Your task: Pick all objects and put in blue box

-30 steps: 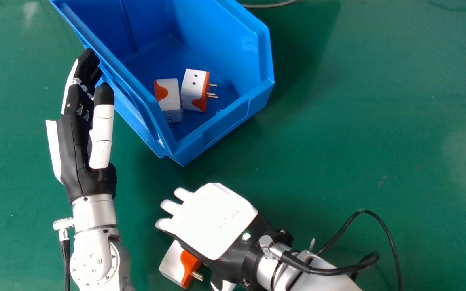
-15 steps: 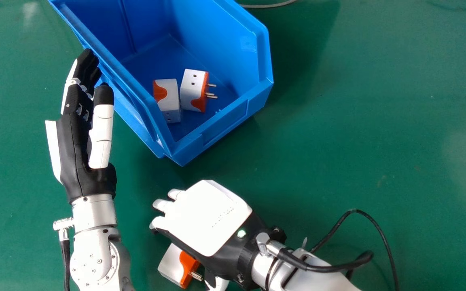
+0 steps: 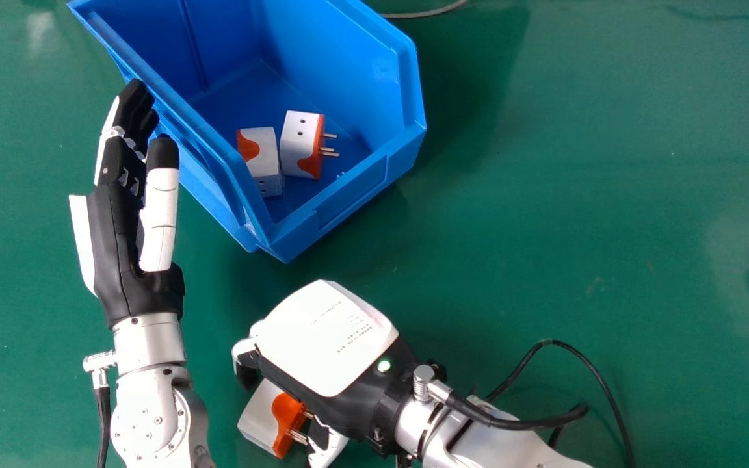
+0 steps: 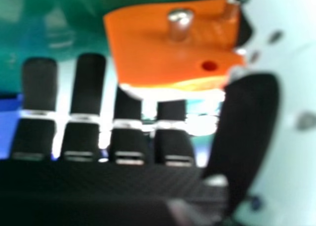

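- Has one plug (image 3: 259,416) at the head view's bottom, beneath the right hand (image 3: 329,344); cannot tell whether touching the table (image 3: 543,247).
- Slants the right hand in from the lower right, back upward, knuckles toward the left.
- Bends its fingers (image 3: 243,351) down round the plug, with the thumb (image 3: 328,443) at the pin side; cannot tell how firm the grip is.
- Points the plug's pins (image 3: 298,437) rightward and slightly nearer; cannot tell its long axis.
- Holds the left hand (image 3: 121,240) upright on its edge at the left, palm side toward the right, fingers straight and aimed away, just beside the box (image 3: 348,201).
- Opens the box upward beyond both hands, with two more plugs inside, side by side near its front.
- Runs the left boxed plug (image 3: 264,153) near to far, orange patch at the upper left.
- Runs the right boxed plug (image 3: 298,140) near to far too, pins toward the right.
- Counts three plugs, one box.
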Available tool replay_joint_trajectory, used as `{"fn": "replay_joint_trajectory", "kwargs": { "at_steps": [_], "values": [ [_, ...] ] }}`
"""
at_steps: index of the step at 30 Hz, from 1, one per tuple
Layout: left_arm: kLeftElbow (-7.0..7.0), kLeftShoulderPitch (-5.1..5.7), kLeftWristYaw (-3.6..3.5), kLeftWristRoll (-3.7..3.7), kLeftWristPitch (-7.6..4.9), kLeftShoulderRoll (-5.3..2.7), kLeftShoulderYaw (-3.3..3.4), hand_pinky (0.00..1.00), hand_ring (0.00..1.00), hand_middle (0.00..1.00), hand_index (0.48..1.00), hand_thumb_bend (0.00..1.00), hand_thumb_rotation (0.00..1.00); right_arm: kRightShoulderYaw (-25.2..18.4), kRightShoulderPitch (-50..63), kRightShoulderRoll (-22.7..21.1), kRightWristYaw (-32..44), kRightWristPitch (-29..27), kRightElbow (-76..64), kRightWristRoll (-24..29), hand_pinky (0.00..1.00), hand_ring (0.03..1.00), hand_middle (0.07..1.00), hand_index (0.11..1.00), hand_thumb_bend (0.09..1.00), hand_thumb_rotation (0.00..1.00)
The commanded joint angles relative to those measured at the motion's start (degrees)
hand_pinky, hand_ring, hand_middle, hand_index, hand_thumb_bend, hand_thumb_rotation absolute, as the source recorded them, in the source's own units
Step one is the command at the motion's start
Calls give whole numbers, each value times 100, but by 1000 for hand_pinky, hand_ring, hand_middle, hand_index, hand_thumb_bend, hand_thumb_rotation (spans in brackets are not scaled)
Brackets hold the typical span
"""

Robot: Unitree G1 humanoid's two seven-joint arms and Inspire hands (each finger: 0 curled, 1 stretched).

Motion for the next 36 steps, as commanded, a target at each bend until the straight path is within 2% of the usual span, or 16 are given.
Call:
{"fn": "replay_joint_trajectory", "kwargs": {
  "at_steps": [1, 5, 10, 17, 21, 24, 29, 31, 36],
  "values": [
    [-58, -61, -10, 128, -98, 0, -62, 891, 918, 908, 861, 813, 777, 34, -77, 91, -32, 41, 17, 21, 213, 330, 470, 520, 550, 26],
    [-49, -65, 0, 133, -102, 4, -60, 892, 919, 910, 862, 808, 781, 38, -62, 92, -103, 23, 2, 56, 184, 298, 440, 510, 540, 17],
    [-54, -50, -34, 104, -90, 6, -57, 894, 921, 911, 862, 805, 784, 12, -38, 94, -144, 2, -44, 169, 165, 278, 417, 500, 532, 8],
    [-64, -33, 23, 158, -88, 16, -62, 893, 920, 911, 862, 807, 784, -109, 72, 116, -354, -73, -110, 434, 154, 267, 404, 495, 527, 3],
    [-87, -8, 32, 188, -79, 12, -67, 893, 919, 910, 863, 806, 785, -216, 193, 128, -500, -49, -211, 604, 146, 257, 398, 495, 525, 2],
    [-87, -12, 11, 163, -86, -7, -61, 893, 919, 910, 865, 811, 787, -318, 260, 112, -782, -109, -216, 705, 125, 226, 434, 487, 526, 0],
    [-104, 19, 58, 208, -84, -11, -67, 893, 918, 909, 863, 816, 787, -550, 359, 51, -1024, -73, -360, 816, 107, 201, 409, 487, 522, 0],
    [-109, 32, 88, 248, -83, -4, -71, 893, 918, 908, 862, 819, 788, -729, 390, -5, -976, -112, -469, 1015, 104, 195, 404, 487, 521, 0],
    [-98, 43, 94, 253, -97, -19, -60, 894, 918, 908, 861, 825, 791, -1166, 481, -72, -1187, -143, -654, 1333, 109, 195, 412, 485, 519, 0]
  ]
}}
